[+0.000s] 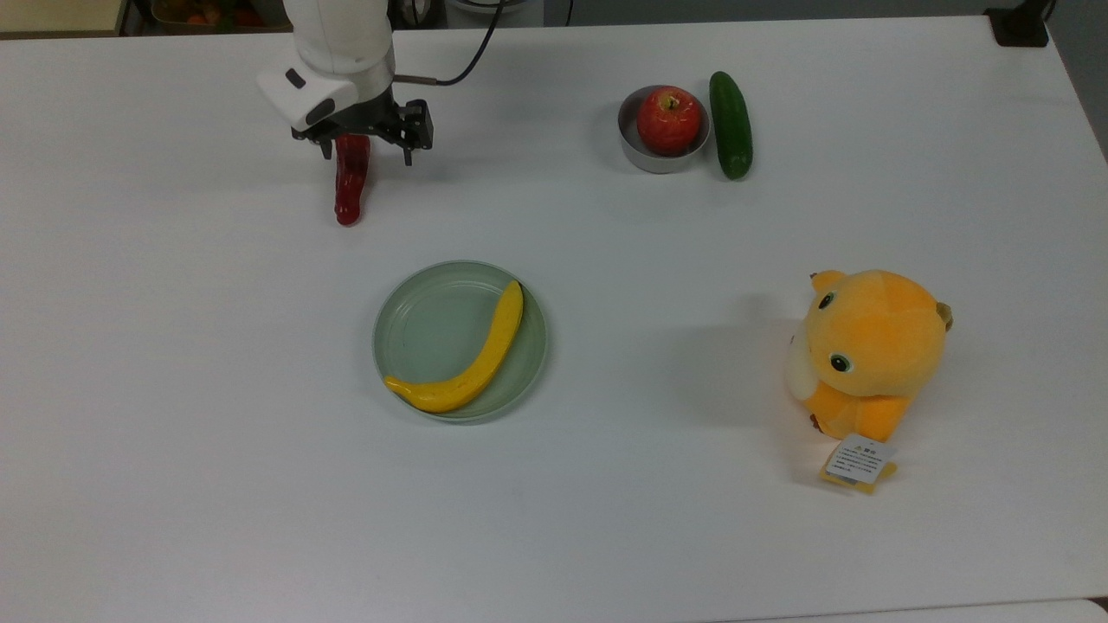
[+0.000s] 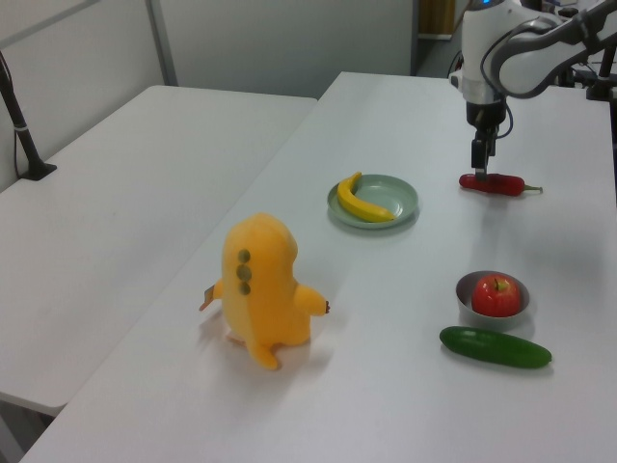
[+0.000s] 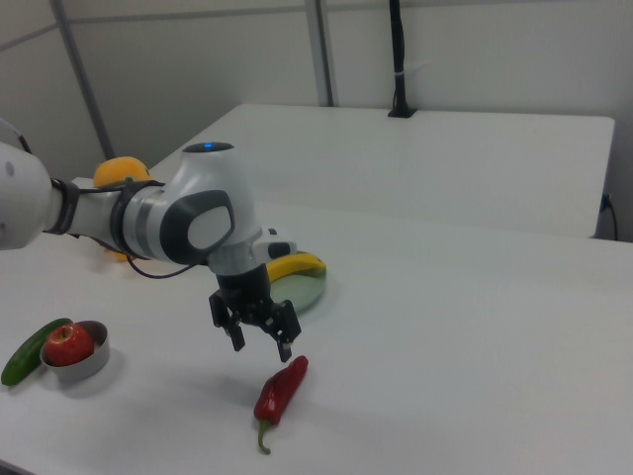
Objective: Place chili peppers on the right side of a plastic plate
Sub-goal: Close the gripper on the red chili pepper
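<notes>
The dark red chili pepper point(image 1: 349, 190) lies on the white table, left of and behind the plate in the top view. Its stem end is covered by my gripper point(image 1: 368, 157), which hangs just over it, open, one finger on each side. From the side, the gripper point(image 3: 261, 346) is a little above the chili point(image 3: 282, 389) and holds nothing. The left view has the gripper point(image 2: 479, 166) directly over the chili point(image 2: 494, 183). The pale mint-green plastic plate point(image 1: 424, 324) holds a yellow banana point(image 1: 485, 355) along its right half in the top view.
A red apple point(image 1: 668, 119) sits in a small grey bowl point(image 1: 645, 157) with a dark green cucumber point(image 1: 730, 125) beside it, at the top view's upper right. An orange plush toy point(image 1: 870, 355) stands at the top view's right. Bare table lies right of the plate.
</notes>
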